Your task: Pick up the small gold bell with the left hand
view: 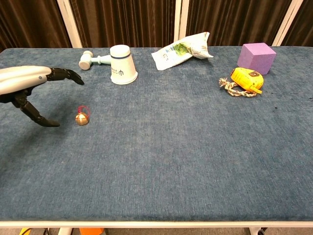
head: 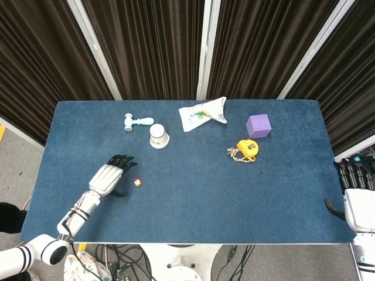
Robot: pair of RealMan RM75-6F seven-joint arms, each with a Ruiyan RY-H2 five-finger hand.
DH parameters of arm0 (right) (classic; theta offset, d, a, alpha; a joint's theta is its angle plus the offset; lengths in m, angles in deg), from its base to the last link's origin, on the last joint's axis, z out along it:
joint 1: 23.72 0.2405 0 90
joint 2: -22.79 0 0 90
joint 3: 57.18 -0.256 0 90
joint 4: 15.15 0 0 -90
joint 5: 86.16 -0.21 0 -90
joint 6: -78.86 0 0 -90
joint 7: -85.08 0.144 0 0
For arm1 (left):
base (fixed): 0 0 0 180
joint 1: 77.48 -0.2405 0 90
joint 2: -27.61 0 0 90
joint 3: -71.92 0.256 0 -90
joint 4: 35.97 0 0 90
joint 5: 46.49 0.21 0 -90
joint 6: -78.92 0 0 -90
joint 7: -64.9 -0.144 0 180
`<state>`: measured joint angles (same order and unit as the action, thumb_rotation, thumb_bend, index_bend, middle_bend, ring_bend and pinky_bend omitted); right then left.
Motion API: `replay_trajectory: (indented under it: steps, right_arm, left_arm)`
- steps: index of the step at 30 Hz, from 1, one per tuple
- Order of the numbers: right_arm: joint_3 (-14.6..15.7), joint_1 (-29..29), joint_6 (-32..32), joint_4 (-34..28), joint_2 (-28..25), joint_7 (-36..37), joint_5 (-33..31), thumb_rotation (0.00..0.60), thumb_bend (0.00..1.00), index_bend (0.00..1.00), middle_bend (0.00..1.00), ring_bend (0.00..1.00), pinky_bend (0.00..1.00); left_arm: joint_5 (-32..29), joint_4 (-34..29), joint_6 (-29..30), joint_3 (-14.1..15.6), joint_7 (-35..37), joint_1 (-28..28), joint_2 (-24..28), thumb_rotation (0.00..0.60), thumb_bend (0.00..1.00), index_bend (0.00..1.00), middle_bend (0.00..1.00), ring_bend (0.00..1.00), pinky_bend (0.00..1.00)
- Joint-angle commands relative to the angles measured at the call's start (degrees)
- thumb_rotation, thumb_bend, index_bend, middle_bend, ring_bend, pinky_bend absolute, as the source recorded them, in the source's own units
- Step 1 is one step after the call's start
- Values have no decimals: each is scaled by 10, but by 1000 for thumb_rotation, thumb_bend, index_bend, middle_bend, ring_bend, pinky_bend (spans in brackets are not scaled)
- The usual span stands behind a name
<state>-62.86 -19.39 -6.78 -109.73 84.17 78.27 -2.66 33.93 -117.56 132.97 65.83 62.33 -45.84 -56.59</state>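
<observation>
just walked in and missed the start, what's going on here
The robot's left hand hovers open over the table, fingers spread, just left of a small gold bell. It is not touching the bell, which sits on the cloth. The right hand hovers open at the table's right edge, holding nothing. Further back lie a toy hammer, a white cup, a snack bag, a purple cube and a yellow tape measure, all untouched.

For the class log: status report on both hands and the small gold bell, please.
Left hand open, fingers spread beside the bell, not touching. Right hand open at table edge. Small gold bell on the cloth, unobstructed.
</observation>
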Motion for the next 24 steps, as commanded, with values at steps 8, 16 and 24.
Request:
replay_trajectory:
  steps: [8,16,24]
  right_arm:
    - [0,-1,2,10,2,11,-4,600,144,0,0,0,0]
    - [0,-1,6,20,4,22,-10,600,144,0,0,0,0]
    - [0,-1,9,27,7,26,-11,600,144,0,0,0,0]
  left_arm:
    - [-1,49,-20,4,42,24,-39,600,180,304,105,0,41]
    - [-15,60,-26,4,43,32,-45,600,248,356,108,0,41]
    - [-21,49,-21,5,29,36,-40,600,278,398,114,0,41]
